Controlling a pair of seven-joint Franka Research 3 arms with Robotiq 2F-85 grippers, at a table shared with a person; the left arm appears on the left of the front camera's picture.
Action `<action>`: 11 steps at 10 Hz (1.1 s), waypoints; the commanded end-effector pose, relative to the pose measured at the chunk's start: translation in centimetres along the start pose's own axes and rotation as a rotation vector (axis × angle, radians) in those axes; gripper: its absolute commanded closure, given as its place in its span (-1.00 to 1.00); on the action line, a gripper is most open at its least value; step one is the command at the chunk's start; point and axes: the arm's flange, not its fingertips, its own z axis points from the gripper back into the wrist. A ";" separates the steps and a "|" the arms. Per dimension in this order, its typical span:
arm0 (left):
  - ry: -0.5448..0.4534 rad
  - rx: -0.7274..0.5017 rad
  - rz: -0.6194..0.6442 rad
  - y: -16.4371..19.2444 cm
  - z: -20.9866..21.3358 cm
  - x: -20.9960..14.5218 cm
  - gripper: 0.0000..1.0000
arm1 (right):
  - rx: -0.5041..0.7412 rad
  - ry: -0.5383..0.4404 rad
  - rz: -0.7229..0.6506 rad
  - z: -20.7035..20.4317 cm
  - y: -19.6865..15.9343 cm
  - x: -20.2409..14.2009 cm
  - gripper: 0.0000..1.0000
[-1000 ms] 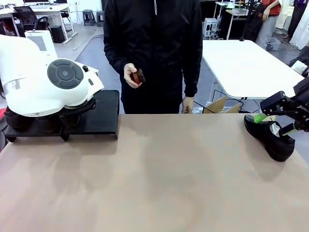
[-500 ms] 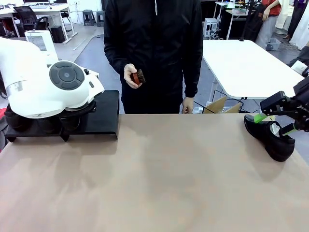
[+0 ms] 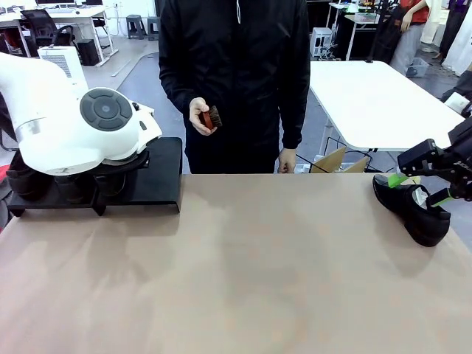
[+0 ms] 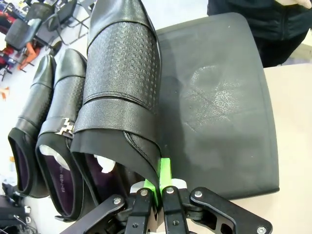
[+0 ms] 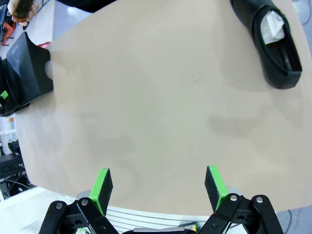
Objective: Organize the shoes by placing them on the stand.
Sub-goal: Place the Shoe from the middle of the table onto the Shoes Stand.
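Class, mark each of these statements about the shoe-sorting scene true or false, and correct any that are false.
1. The left gripper is shut on the rim of a shoe at the stand. True.
2. The right gripper holds a shoe. False: its jaws are open with nothing between them.
3. One shoe lies on the table, away from the stand. True.
4. The person's hand holds a shoe. False: it holds a small reddish-brown brush.
5. The stand is white. False: it is black.
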 end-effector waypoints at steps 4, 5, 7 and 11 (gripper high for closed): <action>0.012 0.019 -0.033 -0.3 -0.8 0.9 0.71 | 0.011 0.001 0.004 0.0 0.0 0.1 -1.00; 0.019 0.021 -0.031 -0.2 -1.0 0.9 0.33 | 0.011 0.001 0.004 0.0 0.0 0.1 -1.00; 0.015 0.026 -0.023 -0.2 -1.0 0.9 -0.45 | 0.011 0.001 0.004 0.0 0.0 0.1 -1.00; -0.035 0.049 0.058 0.3 3.0 1.0 -0.78 | 0.011 0.001 0.004 0.0 0.0 0.1 -1.00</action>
